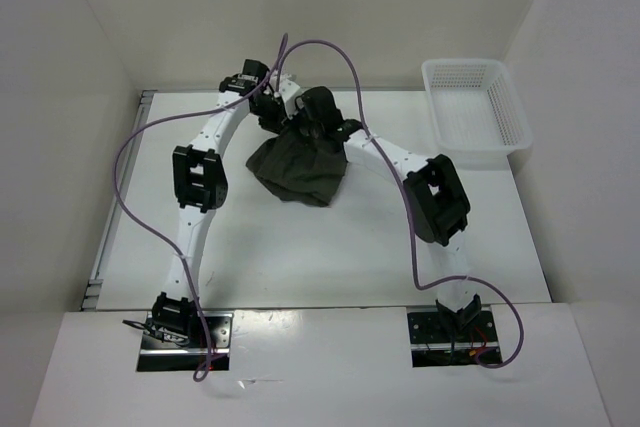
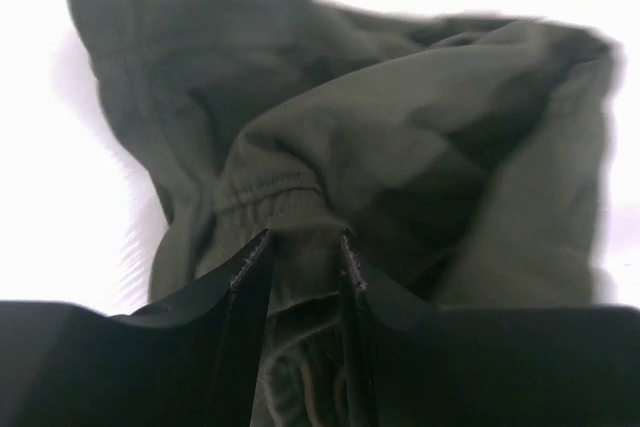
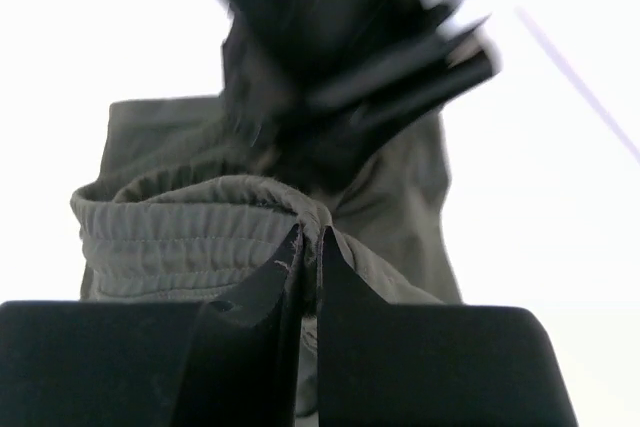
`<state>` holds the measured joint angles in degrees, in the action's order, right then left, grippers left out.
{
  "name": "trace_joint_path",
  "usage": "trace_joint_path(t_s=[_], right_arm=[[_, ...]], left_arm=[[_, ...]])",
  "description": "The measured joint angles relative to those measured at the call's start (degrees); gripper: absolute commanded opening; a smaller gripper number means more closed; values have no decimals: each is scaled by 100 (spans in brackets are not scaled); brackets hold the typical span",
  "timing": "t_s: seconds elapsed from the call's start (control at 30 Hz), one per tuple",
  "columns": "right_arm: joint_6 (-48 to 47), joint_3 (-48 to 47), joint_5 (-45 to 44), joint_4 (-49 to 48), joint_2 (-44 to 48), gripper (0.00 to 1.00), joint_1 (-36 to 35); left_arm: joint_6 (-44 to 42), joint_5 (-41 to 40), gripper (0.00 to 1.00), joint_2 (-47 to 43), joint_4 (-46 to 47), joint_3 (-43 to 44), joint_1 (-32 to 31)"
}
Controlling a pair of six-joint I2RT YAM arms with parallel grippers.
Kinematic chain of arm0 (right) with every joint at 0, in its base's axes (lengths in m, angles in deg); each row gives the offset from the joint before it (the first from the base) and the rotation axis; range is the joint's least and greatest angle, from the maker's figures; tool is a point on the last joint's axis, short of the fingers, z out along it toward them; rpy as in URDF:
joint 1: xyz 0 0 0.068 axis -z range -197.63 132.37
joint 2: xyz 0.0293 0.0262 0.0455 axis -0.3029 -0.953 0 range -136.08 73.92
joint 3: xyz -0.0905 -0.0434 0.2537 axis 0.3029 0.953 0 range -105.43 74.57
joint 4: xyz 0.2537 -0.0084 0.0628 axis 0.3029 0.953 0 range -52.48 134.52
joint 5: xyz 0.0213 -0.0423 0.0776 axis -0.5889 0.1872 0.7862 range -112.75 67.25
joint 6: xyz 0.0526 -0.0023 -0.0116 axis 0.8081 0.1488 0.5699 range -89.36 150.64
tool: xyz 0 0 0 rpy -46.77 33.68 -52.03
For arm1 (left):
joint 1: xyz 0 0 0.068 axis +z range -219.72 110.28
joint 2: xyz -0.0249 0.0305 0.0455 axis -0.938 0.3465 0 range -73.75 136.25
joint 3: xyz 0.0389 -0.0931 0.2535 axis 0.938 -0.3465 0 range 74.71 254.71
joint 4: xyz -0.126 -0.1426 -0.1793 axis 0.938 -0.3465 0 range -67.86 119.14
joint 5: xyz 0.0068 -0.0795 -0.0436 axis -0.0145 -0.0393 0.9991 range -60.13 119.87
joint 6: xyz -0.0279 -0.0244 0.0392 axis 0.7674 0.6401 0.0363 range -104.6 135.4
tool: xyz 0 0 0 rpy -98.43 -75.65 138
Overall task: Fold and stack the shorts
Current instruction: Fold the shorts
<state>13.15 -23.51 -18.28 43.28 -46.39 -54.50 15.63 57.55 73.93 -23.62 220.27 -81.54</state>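
Note:
The dark olive-green shorts hang bunched between both grippers over the far middle of the table. My left gripper is opening around a thick fold of fabric next to the waistband; in the left wrist view its jaws stand slightly apart with cloth between them and the shorts crumpled ahead. My right gripper is shut on the elastic waistband, pinching it at the fingertips in the right wrist view. The two grippers are close together. The left gripper shows blurred above in the right wrist view.
A white mesh basket stands at the far right of the table. White walls enclose the table at the left, back and right. Purple cables loop from both arms, one arching over the grippers.

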Motion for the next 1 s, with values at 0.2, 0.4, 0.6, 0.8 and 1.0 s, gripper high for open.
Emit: trace_joint_path(t_s=[0.2, 0.4, 0.6, 0.8, 1.0], right_arm=[[199, -560, -647, -168, -468, 24, 0], [404, -660, -1233, -184, -780, 61, 37], [800, -890, -1464, -144, -619, 74, 22], [1207, -238, -1650, 109, 520, 71, 105], [2081, 1211, -754, 433, 1915, 65, 737]], left_arm=[[-22, 0, 77, 269, -122, 240, 2], [-17, -468, 100, 243, 11, 424, 120], [-4, -1191, 100, -129, 144, 424, 293], [-2, -966, 100, -1340, 243, -63, 417], [-2, -857, 100, -2516, 302, -1875, 22]])
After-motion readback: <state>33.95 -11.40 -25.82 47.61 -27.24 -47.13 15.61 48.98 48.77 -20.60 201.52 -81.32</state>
